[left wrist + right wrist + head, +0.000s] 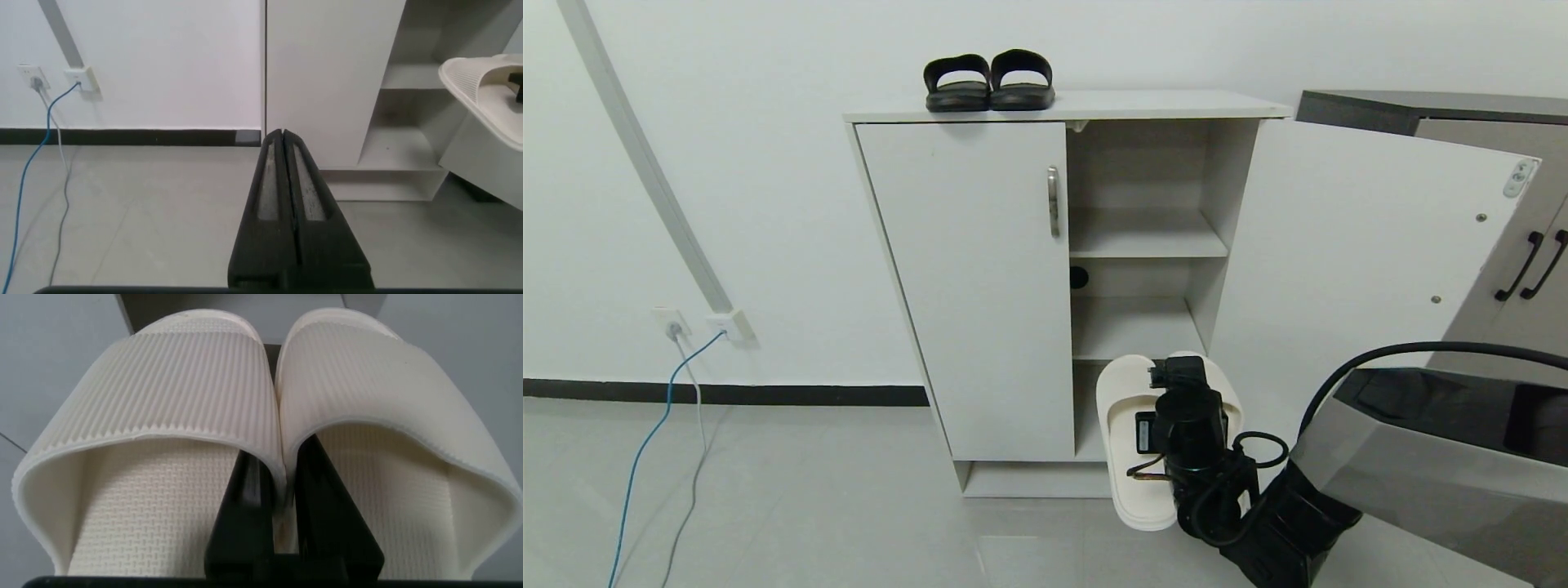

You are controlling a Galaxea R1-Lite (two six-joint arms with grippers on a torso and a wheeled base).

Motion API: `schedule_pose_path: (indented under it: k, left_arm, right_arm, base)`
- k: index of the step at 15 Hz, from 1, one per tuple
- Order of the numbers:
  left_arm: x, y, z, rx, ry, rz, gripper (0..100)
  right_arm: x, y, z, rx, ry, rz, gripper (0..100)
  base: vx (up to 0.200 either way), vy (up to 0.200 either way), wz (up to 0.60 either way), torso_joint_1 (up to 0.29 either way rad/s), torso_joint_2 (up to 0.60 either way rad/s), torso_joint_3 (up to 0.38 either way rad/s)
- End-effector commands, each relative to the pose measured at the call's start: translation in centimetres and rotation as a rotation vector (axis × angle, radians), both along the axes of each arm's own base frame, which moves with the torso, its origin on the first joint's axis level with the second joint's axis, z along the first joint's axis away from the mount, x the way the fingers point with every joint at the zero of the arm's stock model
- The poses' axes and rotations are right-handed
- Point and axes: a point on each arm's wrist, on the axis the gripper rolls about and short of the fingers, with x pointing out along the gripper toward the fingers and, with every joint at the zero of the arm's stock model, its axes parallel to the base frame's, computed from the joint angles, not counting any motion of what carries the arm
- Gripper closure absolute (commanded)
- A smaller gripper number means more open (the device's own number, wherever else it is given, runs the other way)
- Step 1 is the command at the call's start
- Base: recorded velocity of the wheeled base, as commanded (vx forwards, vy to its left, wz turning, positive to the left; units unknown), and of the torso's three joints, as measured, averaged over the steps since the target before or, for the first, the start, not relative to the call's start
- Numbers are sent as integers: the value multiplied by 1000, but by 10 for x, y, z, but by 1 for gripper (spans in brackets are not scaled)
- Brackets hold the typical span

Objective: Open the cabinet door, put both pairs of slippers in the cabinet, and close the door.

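Noted white slippers (163, 416) pinched at their touching inner edges in the clenched right end effector (282, 510), held low just before the open cabinet (964, 286); black slippers (988, 82) atop it; left end effector (283, 188) pressed shut.

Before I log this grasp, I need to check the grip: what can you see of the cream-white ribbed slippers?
The cream-white ribbed slippers are a pair of foam-like slides lying side by side. Each has a broad ribbed strap and a textured footbed. Their inner strap edges are pressed together and pinched between the right gripper's black fingers. The pair is held off the floor, toes toward the open lower part of the white cabinet, not yet inside it.
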Motion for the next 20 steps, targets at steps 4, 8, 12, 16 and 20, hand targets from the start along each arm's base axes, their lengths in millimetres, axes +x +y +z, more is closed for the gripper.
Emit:
schedule_pose_path:
  k: [4, 8, 12, 16, 20]
  left_arm:
    - [0, 0, 0, 0, 0, 0, 100]
    - [0, 0, 0, 0, 0, 2, 100]
    - [0, 0, 0, 0, 0, 3, 100]
    - [0, 0, 0, 0, 0, 3, 100]
    - [0, 0, 0, 0, 0, 2, 100]
  right_arm:
    - [1, 2, -6, -2, 9, 14, 100]
    - [3, 4, -12, 3, 3, 16, 100]
    - [9, 5, -16, 18, -18, 8, 100]
    - [11, 6, -10, 12, -129, 21, 100]
    - [14, 4, -9, 17, -157, 12, 100]
  base:
    - [0, 0, 0, 4, 2, -154]
    - [0, 0, 0, 4, 1, -197]
    - [0, 0, 0, 2, 2, -195]
    - [0, 0, 0, 1, 4, -96]
    - [0, 0, 0, 0, 0, 0]
